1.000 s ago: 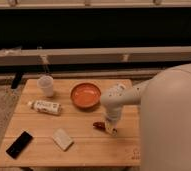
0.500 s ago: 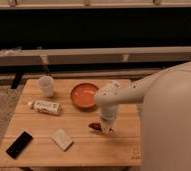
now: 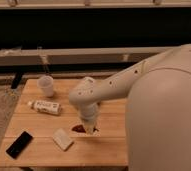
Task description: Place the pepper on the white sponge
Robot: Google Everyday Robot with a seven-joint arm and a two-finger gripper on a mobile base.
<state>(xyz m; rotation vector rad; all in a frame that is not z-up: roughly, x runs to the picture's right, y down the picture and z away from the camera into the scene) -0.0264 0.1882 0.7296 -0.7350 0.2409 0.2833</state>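
The pepper (image 3: 79, 128) is a small dark red piece that sticks out to the left of my gripper (image 3: 89, 128), well above the wooden table (image 3: 109, 142). The gripper points down at the table's middle front and is shut on the pepper. The white sponge (image 3: 63, 138) lies flat on the table, a short way to the lower left of the pepper and apart from it. My arm (image 3: 114, 87) reaches in from the right and hides the orange bowl.
A white labelled bottle (image 3: 45, 106) lies on its side at the left. A clear cup (image 3: 46, 86) stands at the back left. A black phone-like slab (image 3: 19, 144) lies at the front left corner. My pale body (image 3: 164, 120) fills the right side.
The gripper has moved left across the table toward the sponge, and the pepper has moved left with it. The arm now covers the orange bowl.
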